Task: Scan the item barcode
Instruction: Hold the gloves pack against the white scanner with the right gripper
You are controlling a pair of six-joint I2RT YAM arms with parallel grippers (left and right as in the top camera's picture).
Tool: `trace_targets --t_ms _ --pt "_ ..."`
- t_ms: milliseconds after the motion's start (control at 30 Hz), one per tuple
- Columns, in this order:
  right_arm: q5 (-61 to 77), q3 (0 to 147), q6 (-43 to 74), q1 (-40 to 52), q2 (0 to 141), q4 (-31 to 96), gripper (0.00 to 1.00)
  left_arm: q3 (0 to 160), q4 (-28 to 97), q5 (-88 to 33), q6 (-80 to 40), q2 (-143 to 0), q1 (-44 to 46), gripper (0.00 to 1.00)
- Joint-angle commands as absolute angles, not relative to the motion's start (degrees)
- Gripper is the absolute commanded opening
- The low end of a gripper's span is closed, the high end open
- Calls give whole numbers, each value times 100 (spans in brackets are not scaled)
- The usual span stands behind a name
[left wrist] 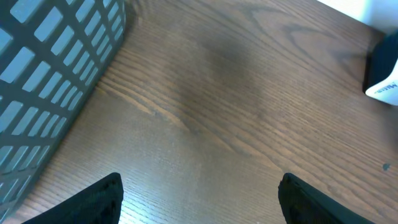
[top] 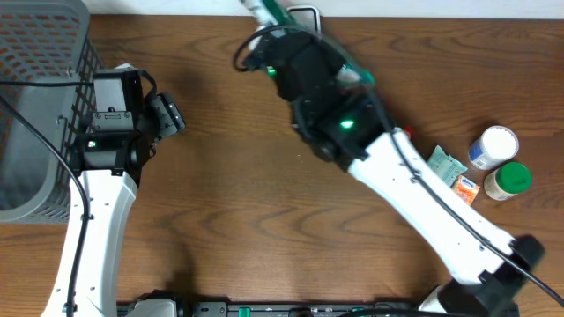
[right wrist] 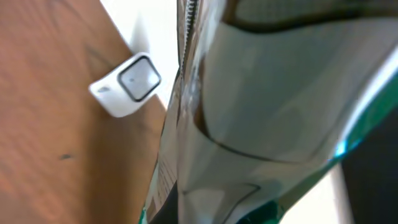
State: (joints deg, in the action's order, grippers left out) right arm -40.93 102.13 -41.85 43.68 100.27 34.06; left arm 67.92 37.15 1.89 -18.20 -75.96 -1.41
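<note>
Presenting step, seemingly: clamps glossy green-and-white plastic pouch (right wrist: 261, 112) in right gripper (top: 269, 35) just beside small white boxy scanner (right wrist: 127, 84); holds left gripper (left wrist: 199, 199) wide, empty, apart from scanner. Next likely needs barcode turned toward scanner.

Left pincer (left wrist: 199, 199) wide open; right pincer (top: 267, 25) clamped, arm stretched forward.

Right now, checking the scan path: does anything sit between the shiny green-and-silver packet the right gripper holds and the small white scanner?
Nothing visible does. In the right wrist view the shiny green-and-silver packet sits beside the small white scanner, with a clear gap between them.
</note>
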Motion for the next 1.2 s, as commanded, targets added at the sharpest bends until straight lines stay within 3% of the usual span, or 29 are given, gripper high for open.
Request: trace_targets --t_ms 0,233,533,833,1167 --pt "-4860 10342 -5205 4386 10377 3070 1 6890 3728 263 -1831 -7642 -158 81" --pt "-4901 10339 -6160 4375 11126 1686 1 6890 3728 263 -1831 -7642 -161 81" --pt "-4456 10339 -8281 4123 12309 -530 1 6890 3726 263 -1828 -7642 -158 81" --pt "-3017 10339 -8534 3476 13262 -2281 1 6890 3726 263 -1828 -7642 -161 81" --pt "-1577 10342 -8536 3236 13880 -2812 1 6890 3726 263 -1828 -7642 -158 81"
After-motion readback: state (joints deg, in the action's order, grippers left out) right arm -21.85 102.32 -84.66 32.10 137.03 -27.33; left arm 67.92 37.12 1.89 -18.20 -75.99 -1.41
